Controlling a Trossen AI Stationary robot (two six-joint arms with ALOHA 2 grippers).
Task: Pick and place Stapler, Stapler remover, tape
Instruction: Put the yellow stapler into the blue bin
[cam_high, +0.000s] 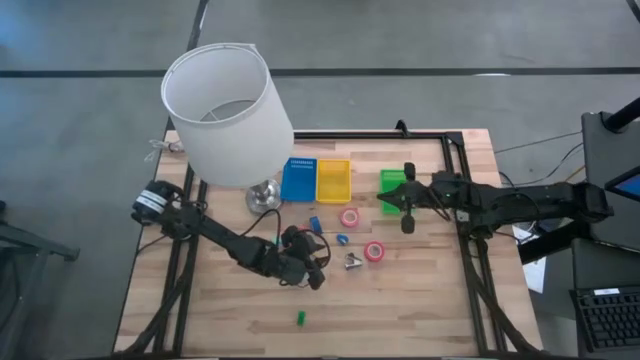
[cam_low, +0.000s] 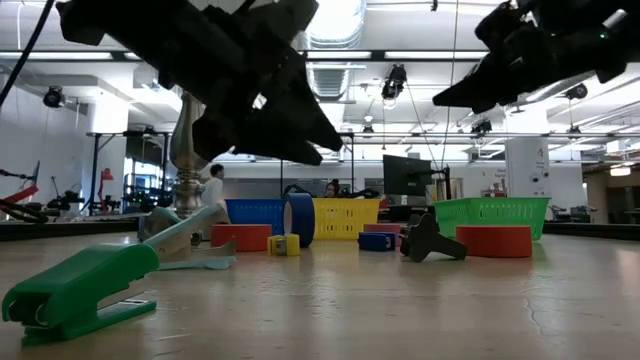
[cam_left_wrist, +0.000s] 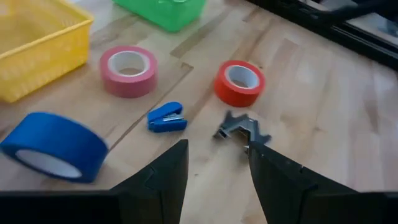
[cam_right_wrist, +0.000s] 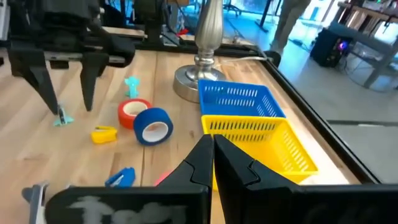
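Observation:
The stapler remover (cam_left_wrist: 239, 127), a small silvery claw, lies on the wood just ahead of my open left gripper (cam_left_wrist: 217, 177), which hovers above the table (cam_high: 316, 270). A red tape roll (cam_left_wrist: 239, 81) and a pink one (cam_left_wrist: 129, 70) lie flat beyond it. A third red roll (cam_right_wrist: 132, 112) lies beside the blue tape (cam_right_wrist: 152, 124), below the left arm. A green stapler (cam_high: 299, 318) rests near the table's near edge. My right gripper (cam_right_wrist: 210, 158) is shut and hangs in the air by the green tray (cam_high: 395, 188).
Blue tray (cam_high: 298, 180), yellow tray (cam_high: 333, 180) and green tray stand in a row toward the far edge. A lamp with a white shade (cam_high: 228, 110) stands at the far left. A small blue stapler (cam_left_wrist: 166, 117) and small coloured plastic pieces lie between the rolls.

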